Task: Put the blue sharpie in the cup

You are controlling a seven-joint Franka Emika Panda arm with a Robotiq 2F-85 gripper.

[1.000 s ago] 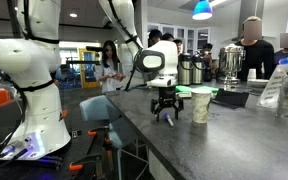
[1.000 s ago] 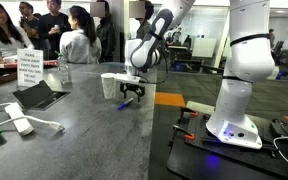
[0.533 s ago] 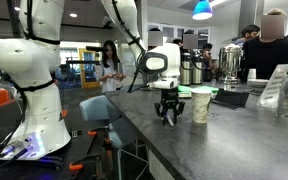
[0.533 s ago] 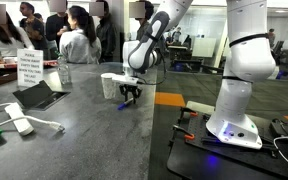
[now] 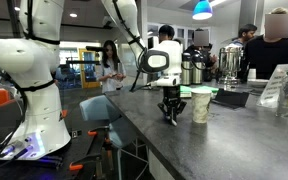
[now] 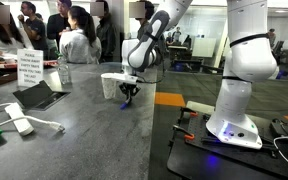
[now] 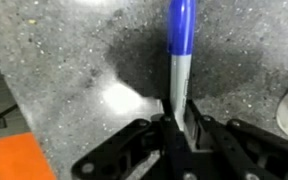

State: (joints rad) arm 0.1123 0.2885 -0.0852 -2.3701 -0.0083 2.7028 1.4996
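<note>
1. Since a second ago the jaws are dropping and narrowing around the sharpie (image 7: 180,50).
2. The sharpie is apparently still lying on the surface (image 7: 54,60), near the cup (image 5: 201,105).
3. The grasp is looking done, so the lift is probably coming next.
4. The jaws are clamping the sharpie's grey barrel, nearly shut, with the blue cap sticking out.

**Bench** (image 7: 44,60): grey stone-like top with fine pale speckle. It is smooth and semi-gloss, and a bright reflection lies just left of the jaws.

**Sharpie** (image 7: 180,55), between the jaws: smooth plastic, with a glossy blue end and a grey satin barrel.

**Jaws**: black and matt. Whether they are hard plastic or coated metal cannot be told.

**Cup** (image 5: 201,105), just beside the jaws: cream, matt, paper-like.

**Arm shell** (image 5: 34,70): white glossy plastic.

**Urns** (image 5: 229,62), well beyond the jaws: polished steel.
</note>
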